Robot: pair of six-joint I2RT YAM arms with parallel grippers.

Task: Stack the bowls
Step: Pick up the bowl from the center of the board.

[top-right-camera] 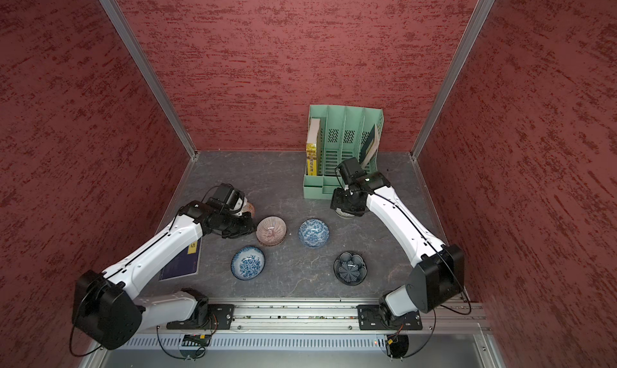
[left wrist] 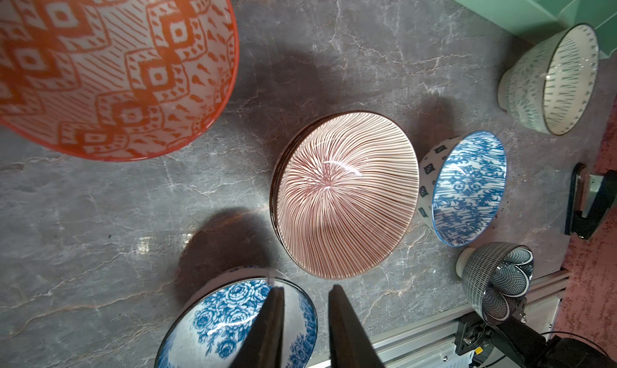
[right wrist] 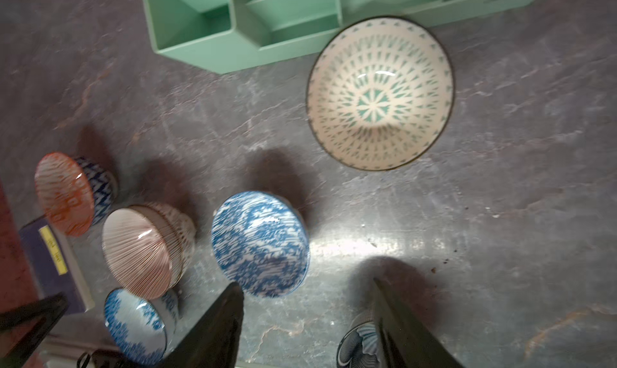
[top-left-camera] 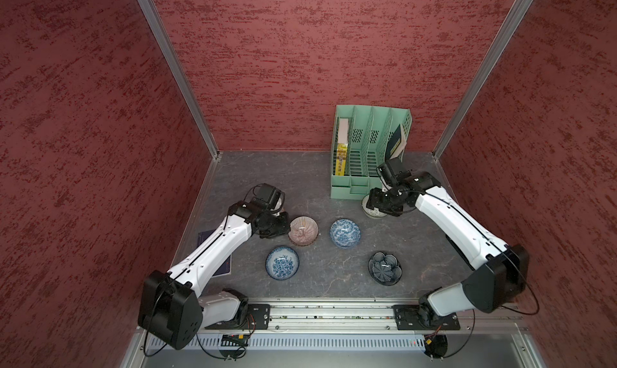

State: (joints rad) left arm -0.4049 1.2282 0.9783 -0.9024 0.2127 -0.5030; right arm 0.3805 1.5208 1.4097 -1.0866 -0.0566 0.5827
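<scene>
Left gripper (left wrist: 306,288), jaws narrowly parted and empty, hovers beside the pinkish striped bowl (top-left-camera: 302,231), which seems nested in another. Right gripper (right wrist: 305,283), wide open and empty, hangs near the cream bowl (right wrist: 379,92) by the file rack (top-left-camera: 367,149).

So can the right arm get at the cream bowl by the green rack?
Probably yes: the right gripper hangs open near the cream bowl, nothing between them; the green rack crowds only its far side.
</scene>
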